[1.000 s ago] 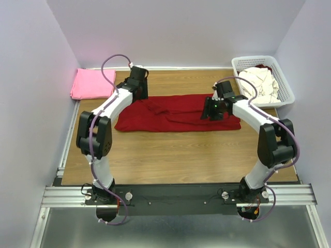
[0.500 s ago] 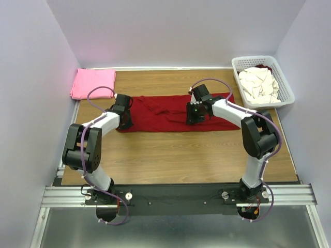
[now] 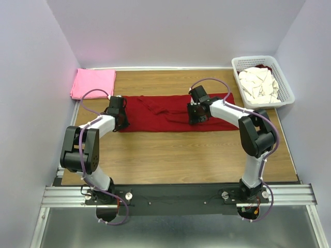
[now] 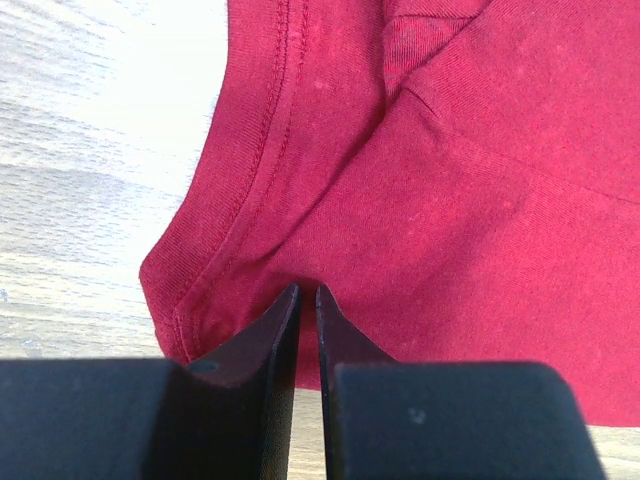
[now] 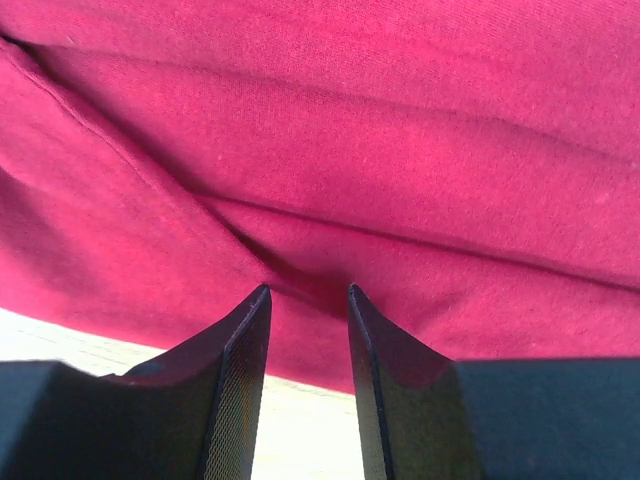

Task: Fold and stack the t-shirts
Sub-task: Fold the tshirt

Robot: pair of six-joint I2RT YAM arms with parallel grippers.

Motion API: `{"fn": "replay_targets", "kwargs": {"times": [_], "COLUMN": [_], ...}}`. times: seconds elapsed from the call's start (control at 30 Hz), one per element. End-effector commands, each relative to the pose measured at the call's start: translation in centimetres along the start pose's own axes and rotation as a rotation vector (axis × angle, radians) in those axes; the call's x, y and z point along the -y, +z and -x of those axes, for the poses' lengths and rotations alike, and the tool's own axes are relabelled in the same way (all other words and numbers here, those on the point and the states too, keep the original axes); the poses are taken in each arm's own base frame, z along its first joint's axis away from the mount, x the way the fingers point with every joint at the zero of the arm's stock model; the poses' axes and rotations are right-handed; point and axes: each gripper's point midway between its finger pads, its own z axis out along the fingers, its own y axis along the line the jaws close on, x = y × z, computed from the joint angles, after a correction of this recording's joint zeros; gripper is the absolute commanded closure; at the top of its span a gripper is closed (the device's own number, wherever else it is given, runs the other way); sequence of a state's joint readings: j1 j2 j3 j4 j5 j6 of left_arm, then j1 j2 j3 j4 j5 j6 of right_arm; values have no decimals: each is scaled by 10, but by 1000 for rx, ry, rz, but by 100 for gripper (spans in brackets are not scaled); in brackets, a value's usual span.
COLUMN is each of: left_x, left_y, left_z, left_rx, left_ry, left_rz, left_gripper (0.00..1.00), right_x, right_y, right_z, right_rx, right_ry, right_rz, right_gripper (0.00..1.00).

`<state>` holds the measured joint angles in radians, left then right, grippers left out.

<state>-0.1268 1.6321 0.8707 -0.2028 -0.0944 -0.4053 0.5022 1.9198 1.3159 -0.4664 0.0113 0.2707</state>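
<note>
1. Pink shirt: it is lying folded into a flat square at the table's far left corner, well apart from both arms. It is judged done and is serving as the base of the stack.

2. Left gripper: it is sitting low at the left end of the red shirt, near the corner. The fingers are pressing almost together, with only a sliver between them. Creases in the cloth are running into the tips, so it is judged to be pinching the hemmed edge.

3. Red shirt: it is lying as a long band across the middle of the table, running left to right, with wrinkles along its centre. It is judged to be partly folded: narrowed lengthwise, but not yet brought down to a square or set on the pink one.

4. Right gripper: it is bearing down on the red shirt right of centre, close to the near edge. The fingers are standing a little apart with a dark ridge of cloth running up between them, so it is judged to be open over that fold.

5. Basket: it is standing at the far right corner.

6. Cream shirts: they are lying crumpled in a heap inside the basket, with a scrap of dark red showing at the far side. They are unfolded and are waiting their turn.

Remaining, as judged: finishing the red shirt, stacking it, then folding everything in the basket.
</note>
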Motion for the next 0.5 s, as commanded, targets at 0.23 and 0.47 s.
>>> {"fn": "replay_targets", "kwargs": {"times": [0.23, 0.47], "left_x": [-9, -11], "left_y": [-3, -4], "left_z": [-23, -23], "left_rx": [-60, -54], "left_ry": [10, 21], "left_rz": [5, 11], "left_gripper": [81, 81], "right_x": [-6, 9], "right_y": [8, 8], "right_z": [1, 16], "right_rx": [-14, 23], "right_ry": [-169, -203], "right_rz": [53, -36], "right_gripper": [56, 95]}}
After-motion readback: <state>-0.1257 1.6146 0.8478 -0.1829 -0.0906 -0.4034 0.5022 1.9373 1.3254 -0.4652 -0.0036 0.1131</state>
